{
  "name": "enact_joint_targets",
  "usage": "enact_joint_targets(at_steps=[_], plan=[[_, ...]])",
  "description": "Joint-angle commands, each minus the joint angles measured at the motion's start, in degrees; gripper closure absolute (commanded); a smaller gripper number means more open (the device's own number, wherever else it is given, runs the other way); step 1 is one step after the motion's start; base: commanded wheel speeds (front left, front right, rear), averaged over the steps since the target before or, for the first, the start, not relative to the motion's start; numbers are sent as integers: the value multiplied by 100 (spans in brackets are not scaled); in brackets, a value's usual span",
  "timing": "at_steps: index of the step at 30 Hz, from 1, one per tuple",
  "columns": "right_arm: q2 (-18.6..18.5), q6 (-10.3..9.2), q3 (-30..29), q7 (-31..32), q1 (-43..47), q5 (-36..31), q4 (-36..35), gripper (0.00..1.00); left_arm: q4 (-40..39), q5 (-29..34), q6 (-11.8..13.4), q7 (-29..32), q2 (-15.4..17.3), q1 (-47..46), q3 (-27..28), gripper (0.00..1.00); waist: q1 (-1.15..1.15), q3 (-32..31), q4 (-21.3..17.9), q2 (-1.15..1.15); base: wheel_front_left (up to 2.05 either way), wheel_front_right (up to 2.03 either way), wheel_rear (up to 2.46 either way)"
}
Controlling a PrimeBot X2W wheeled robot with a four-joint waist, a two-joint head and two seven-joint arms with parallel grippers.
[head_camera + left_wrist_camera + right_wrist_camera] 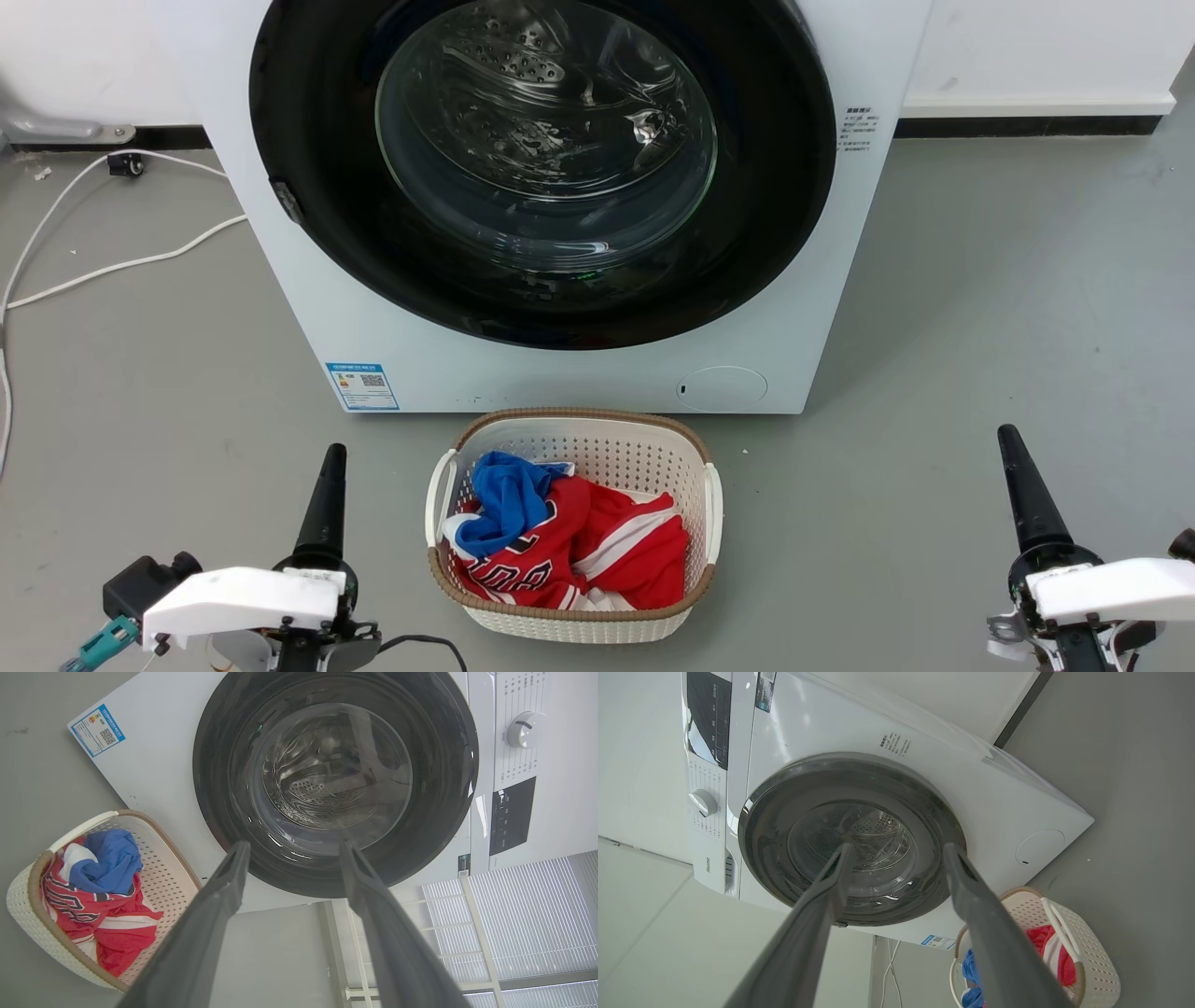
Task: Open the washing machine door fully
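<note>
The white washing machine [579, 378] stands straight ahead on the grey floor. Its washing machine door [317, 140], a glossy black ring around a clear glass bowl, lies flush against the front, shut. The steel drum shows through the glass. My left gripper [333, 457] hovers low at the left, well short of the machine, and in the left wrist view the left gripper [294, 847] has its fingers spread, open and empty, pointing at the door [448, 765]. My right gripper [1010, 441] hovers low at the right; the right wrist view shows the right gripper [897, 847] open and empty before the door [766, 826].
A white laundry basket [446, 485] with red and blue clothes [569, 541] sits on the floor just in front of the machine, between my two grippers. A white cable [112, 266] trails over the floor at the left. Bare grey floor lies right of the machine.
</note>
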Motion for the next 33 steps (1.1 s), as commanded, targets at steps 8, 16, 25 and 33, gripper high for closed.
enact_joint_targets(at_steps=[8,16,25,33], plan=[[-10,10,112,-225,100,-1491,-454,0,-275,1316,281,-230,45,42,-214,0,0,-3,9,0,0,0,0],[-7,10,133,-396,222,-2382,-571,0,-379,2085,531,-399,149,90,-434,0,0,-6,17,0,0,0,0],[-4,11,144,-569,325,-3054,-672,0,-518,2762,720,-573,222,121,-658,0,0,-1,28,0,0,0,0],[-2,11,126,-695,388,-3516,-803,0,-638,3260,825,-699,268,154,-789,0,0,-2,34,0,0,0,0]])
